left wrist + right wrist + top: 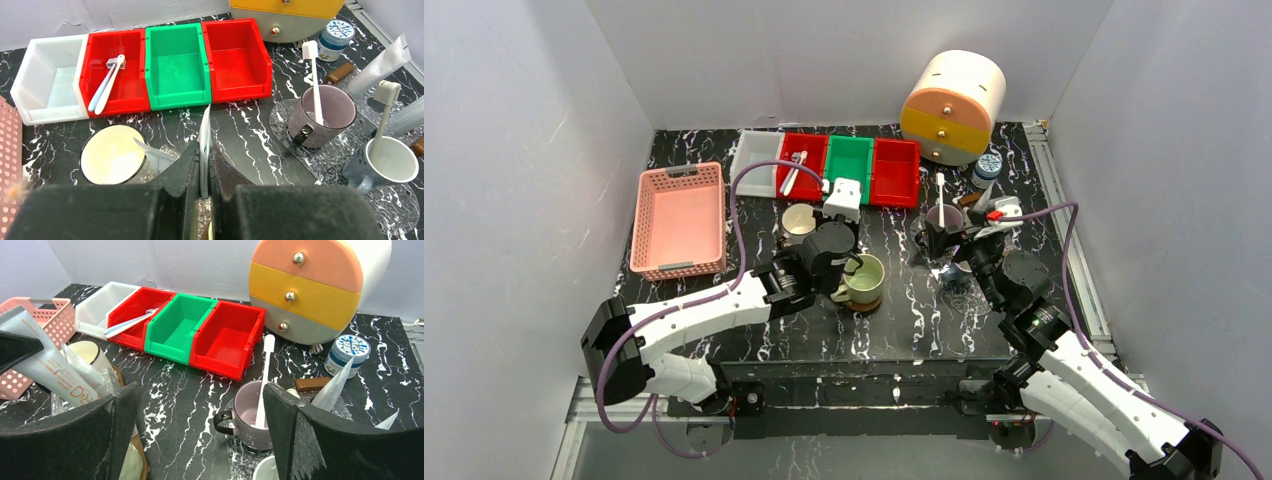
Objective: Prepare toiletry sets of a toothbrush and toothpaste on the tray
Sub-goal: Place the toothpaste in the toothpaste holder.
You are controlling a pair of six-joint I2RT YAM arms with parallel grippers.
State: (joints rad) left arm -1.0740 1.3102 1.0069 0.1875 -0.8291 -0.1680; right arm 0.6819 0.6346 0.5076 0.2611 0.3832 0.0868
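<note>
Four bins [849, 172] in a row at the back, basket [679, 215] off to their left, drawer unit [954, 105] behind their right end. Second bin [131, 70] from left holds what look like two toothbrushes [106, 85].

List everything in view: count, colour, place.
bins: 4, white-red-green-red, back row
bin toothbrushes: 2, pale, left red bin
mug toothbrushes: 2, white, one per right-side mug
purple mug: 1, right
grey mug: 1, right, nearer
cream mug: 1, centre
green mug: 1, centre, nearer
tubes: 4, white; one held, one by the cream mug, two far right
basket: 1, pink, left
drawer unit: 1, orange-yellow-grey, back right
jar: 1, blue lid, back right
left gripper: shut on a tube
right gripper: open, near purple mug
</note>
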